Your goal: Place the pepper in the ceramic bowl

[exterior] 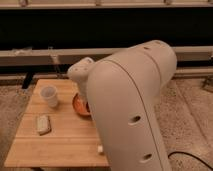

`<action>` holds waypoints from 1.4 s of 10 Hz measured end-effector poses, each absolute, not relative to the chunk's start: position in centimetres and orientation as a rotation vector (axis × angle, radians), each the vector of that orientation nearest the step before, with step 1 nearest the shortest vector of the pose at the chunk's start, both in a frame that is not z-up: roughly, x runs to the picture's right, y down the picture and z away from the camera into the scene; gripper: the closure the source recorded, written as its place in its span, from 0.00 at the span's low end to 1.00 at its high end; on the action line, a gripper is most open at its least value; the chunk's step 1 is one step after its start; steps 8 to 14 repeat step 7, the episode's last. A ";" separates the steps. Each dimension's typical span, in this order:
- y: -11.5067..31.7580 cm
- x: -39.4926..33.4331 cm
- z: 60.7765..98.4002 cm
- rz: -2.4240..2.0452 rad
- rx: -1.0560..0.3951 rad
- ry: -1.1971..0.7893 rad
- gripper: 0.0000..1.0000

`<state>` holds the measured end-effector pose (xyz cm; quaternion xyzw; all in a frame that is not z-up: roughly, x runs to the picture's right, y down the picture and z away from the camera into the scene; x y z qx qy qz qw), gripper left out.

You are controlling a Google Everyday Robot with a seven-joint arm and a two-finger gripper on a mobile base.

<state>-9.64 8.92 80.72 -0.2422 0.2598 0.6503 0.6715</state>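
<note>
Mostly the robot's own arm (132, 110) fills the view — a big, smooth, off-white housing that takes up the near right and centre and hides much of what lies behind it. From its left side a smaller rounded joint (81, 72) reaches out over a wooden table (55, 145), just above the ceramic bowl (79, 106).

Only the left part of the bowl shows, as an orange-red crescent with a darker rim, sitting near the middle of the table; the rest is covered by the arm. The pepper cannot be seen anywhere on the bare wood, and whether it lies in the hidden part of the bowl cannot be told. The gripper itself is out of sight — it lies somewhere behind the housing, down by the bowl, so its state cannot be told either.

To the left of the bowl, well apart from it, stands a small white cup (49, 96), upright. Nearer and further left lies a pale, flat packet (43, 124) on its side. At the near edge of the table, just beside the arm, a small pale thing (100, 148) peeks out, too little of it showing to name.

Beyond the table runs a low pale ledge (30, 56) with dark panels above it, and speckled floor (192, 120) spreads to the right.
</note>
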 end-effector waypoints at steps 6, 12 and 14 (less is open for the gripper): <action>9.4 -9.8 81.6 1.468 -0.549 0.581 0.06; 9.6 -9.9 81.7 1.466 -0.552 0.582 0.06; 9.6 -9.9 81.7 1.466 -0.552 0.582 0.06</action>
